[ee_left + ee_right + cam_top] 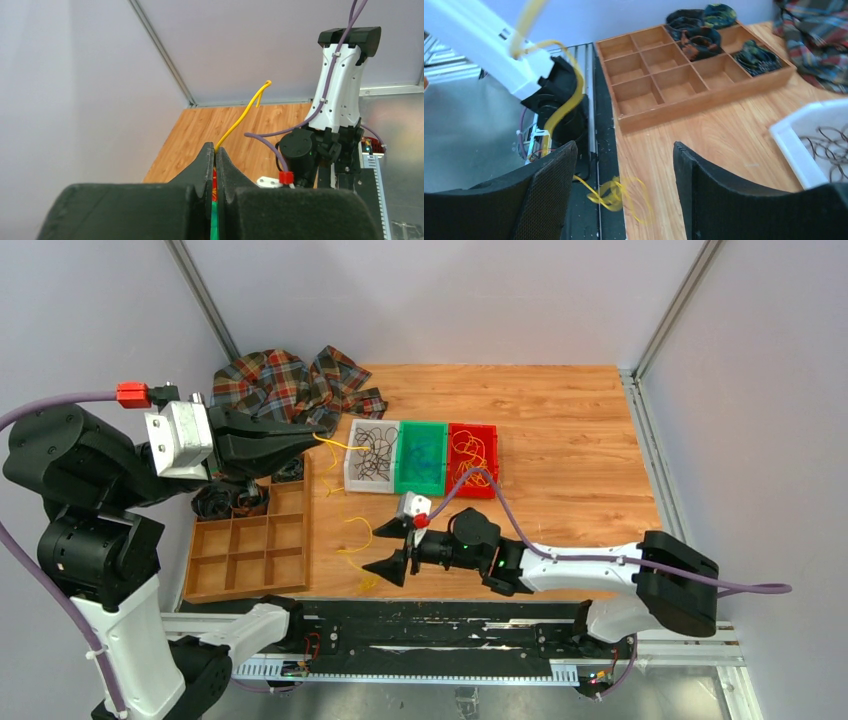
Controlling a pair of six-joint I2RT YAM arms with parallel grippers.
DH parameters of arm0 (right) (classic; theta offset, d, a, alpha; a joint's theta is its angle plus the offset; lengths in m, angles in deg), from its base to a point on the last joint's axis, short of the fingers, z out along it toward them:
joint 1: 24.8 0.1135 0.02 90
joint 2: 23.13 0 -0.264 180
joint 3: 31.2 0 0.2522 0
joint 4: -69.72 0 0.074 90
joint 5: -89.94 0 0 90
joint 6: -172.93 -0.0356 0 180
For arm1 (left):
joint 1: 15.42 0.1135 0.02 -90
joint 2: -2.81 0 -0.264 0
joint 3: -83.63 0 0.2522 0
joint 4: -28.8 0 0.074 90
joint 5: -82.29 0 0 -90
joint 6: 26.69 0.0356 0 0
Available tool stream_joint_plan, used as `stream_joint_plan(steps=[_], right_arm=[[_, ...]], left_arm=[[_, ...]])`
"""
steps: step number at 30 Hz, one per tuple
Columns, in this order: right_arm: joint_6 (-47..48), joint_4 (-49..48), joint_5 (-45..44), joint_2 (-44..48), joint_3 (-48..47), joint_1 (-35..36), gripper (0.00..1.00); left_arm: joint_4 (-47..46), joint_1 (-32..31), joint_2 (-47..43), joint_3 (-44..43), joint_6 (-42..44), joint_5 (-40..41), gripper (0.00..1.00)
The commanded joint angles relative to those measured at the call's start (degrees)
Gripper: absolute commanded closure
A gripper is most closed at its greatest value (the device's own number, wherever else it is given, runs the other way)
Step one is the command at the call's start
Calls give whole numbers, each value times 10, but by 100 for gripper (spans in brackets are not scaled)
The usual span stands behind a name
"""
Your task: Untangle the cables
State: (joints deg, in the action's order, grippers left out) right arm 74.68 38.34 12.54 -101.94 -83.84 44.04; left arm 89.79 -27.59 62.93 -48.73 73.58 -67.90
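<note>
Cable (241,116) of thin yellow wire is pinched in the left gripper (322,433), fingers pressed flat together on it, in the upper left of the overhead view. From the tips the strand runs right across the rim of the white bin (350,468). Seen from the left wrist, its free end curls up into the air toward the top centre of the frame. A loose yellow tangle (616,192) hangs in the air from the held cable, low and left of centre in the overhead view. The right wrist view shows part of it hanging in front of the black rail (450,625). The right gripper (385,552) hangs there with its fingers spread wide and nothing gripped. The tangle shows in the gap between them, though I cannot tell whether a finger touches it.

Three bins stand wall to wall mid-frame: the white one with black wire loops (372,452), a green bin (421,488), and a red bin (472,428) with yellow strands (468,455). A wooden divider tray (246,590) fills the table's left side, with dark coiled bundles (225,500) in its upper compartments and a plaid cloth (285,385) bunched behind it. Bare wood lies open right of the red bin and above the bins up to the back wall. Between tray and bins only a narrow strip is free.
</note>
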Motion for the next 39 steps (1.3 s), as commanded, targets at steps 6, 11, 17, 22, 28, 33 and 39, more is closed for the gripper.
stream_joint_plan(steps=[6,11,17,22,28,33,39], right_arm=[[83,35,77,-62,-90,45,33],[66,27,43,-70,-101,44,39],[71,81,-92,-51,-96,40,43],[66,73,-149,0,-42,29,37],[76,25,-79,61,21,30,31],[107,30,-63,37,-18,36,31],[143,33,-83,-31,-82,34,35]], left_arm=[[-22,-1,6,-28,-23,-3,97],[-22,-1,4,-27,-22,-4,97],[-22,-1,1,-26,-15,-2,97],[-22,-1,-3,-27,-15,-5,97],[-22,-1,-4,-25,-16,-6,97],[-22,-1,-2,-23,-20,-2,96],[-22,-1,-7,-21,-20,0,96]])
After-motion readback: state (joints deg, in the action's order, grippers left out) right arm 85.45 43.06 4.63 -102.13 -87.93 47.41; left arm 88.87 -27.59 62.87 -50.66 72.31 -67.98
